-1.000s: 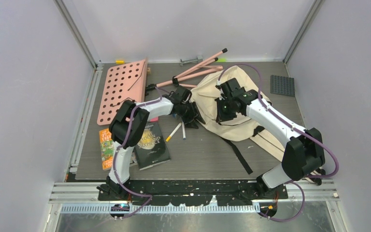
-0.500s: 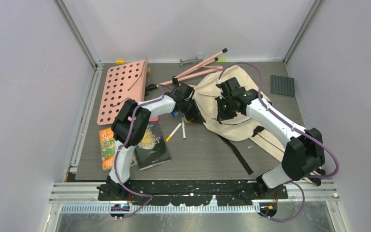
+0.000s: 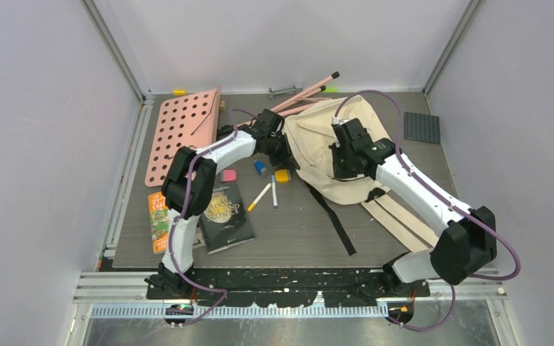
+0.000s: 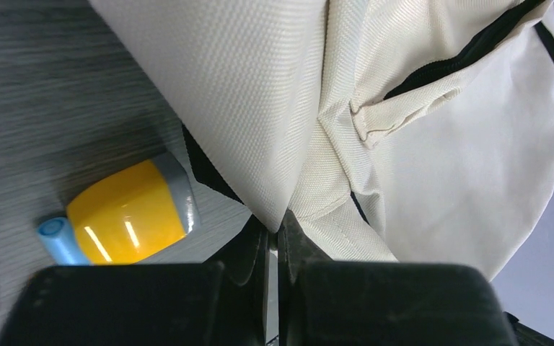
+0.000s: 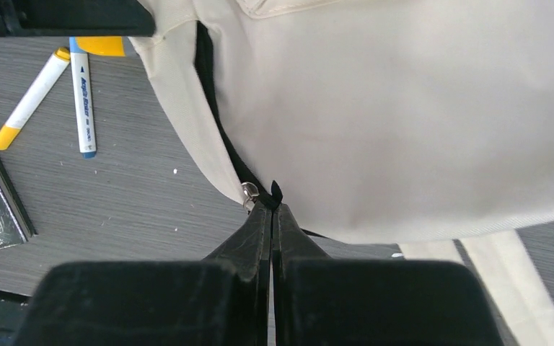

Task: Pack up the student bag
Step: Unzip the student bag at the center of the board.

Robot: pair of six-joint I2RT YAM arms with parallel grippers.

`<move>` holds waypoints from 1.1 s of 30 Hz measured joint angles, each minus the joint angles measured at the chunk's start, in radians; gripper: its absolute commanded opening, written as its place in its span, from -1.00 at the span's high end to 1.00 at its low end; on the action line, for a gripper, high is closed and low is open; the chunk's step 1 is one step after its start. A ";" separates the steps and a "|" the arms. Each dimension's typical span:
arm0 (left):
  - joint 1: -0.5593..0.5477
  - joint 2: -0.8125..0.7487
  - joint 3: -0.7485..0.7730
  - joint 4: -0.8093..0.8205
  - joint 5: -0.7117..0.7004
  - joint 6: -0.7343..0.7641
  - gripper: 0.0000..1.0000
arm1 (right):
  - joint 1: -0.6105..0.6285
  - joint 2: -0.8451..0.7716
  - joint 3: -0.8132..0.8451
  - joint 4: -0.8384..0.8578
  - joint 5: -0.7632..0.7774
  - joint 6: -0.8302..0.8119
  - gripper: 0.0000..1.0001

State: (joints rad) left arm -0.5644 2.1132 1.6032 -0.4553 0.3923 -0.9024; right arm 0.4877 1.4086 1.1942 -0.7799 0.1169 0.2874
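The student bag is a cream-beige cloth backpack with black zippers, lying at the back middle of the table. My left gripper is at its left edge, shut on a fold of the bag's cloth, as the left wrist view shows. My right gripper is on the bag's near side. In the right wrist view my right gripper is shut on the black zipper pull, next to a small metal ring.
On the table left of the bag lie a yellow item, a blue item, a pink eraser, two markers, a dark book and an orange book. A pink pegboard and pink tubes lie at the back. A black strap trails forward.
My left gripper moved toward the back and my right gripper mainly to the right, pulling the bag with them. My left arm and gripper moved back, uncovering the yellow and blue items and the pink eraser.
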 measured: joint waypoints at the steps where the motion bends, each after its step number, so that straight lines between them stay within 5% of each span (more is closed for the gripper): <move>1: 0.007 -0.003 0.005 -0.009 0.000 0.014 1.00 | 0.002 -0.013 -0.006 0.000 0.006 0.003 0.99; 19: 0.133 -0.006 0.070 -0.116 -0.113 0.179 0.98 | -0.006 -0.062 -0.091 -0.005 0.323 0.076 0.99; 25: 0.131 -0.012 0.071 -0.100 -0.166 0.259 -0.15 | -0.012 -0.064 -0.084 0.025 0.306 0.077 0.99; 33: 0.097 -0.216 -0.030 0.043 -0.238 0.438 -0.29 | -0.014 -0.109 -0.084 0.075 0.257 0.077 0.99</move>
State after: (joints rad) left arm -0.4671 1.8977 1.5730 -0.4118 0.1543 -0.4644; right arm 0.4736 1.2995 1.1099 -0.7048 0.3737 0.3649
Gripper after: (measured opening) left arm 0.653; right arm 0.029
